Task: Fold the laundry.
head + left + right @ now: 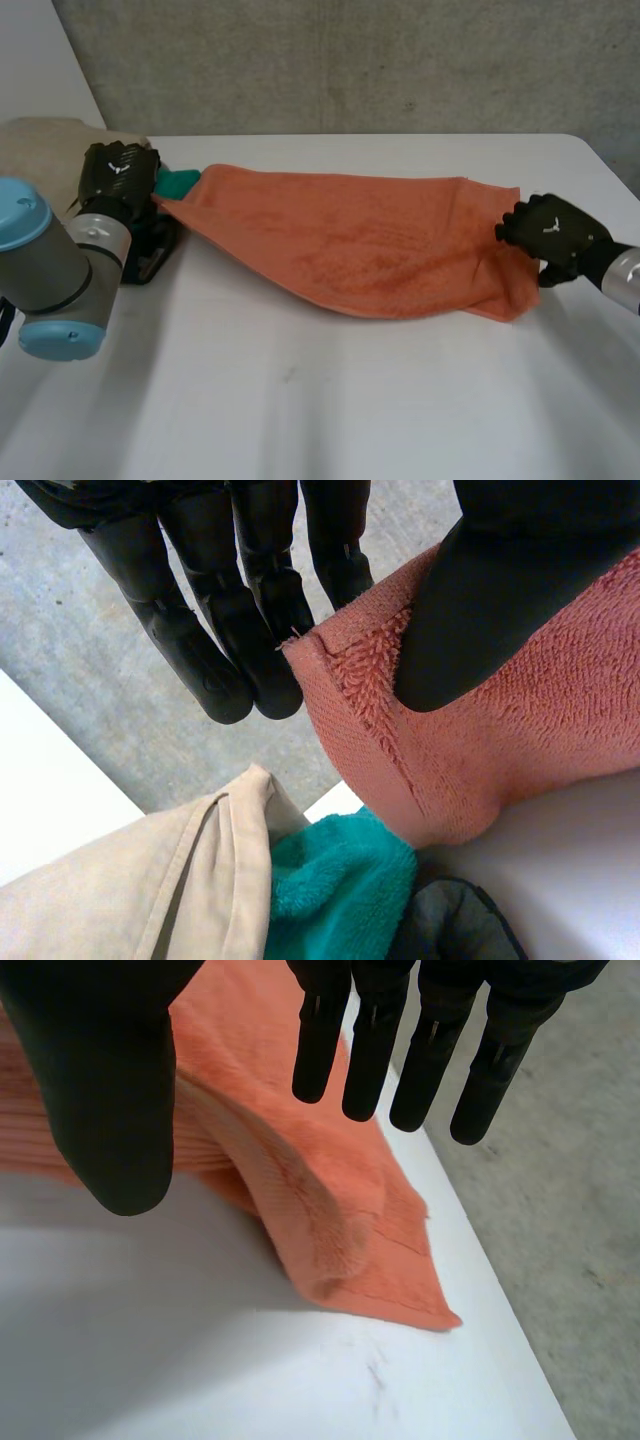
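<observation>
Nearest you, the white table [300,420] is lying bare, with the robot's left arm [50,270] reaching in over its left side. Just beyond, an orange terry towel [360,240] is stretching across the table between the two hands, its middle sagging onto the surface. At the towel's right end, the right hand [555,232] is hovering above the table. The cloth is rising in a ridge towards its palm while one corner is trailing onto the table near the edge. This hand is not gripping the towel. At the left end, the left hand [118,172] is pinching the towel's hemmed corner and holding it off the table. Its thumb [470,610] is pressing on the pile and its straight fingers [220,670] are lying behind the hem. A dark garment [150,255] is lying under that hand. Beside it a teal fleecy cloth [178,183] is bunching against a beige cloth [50,145] at the far left corner.
</observation>
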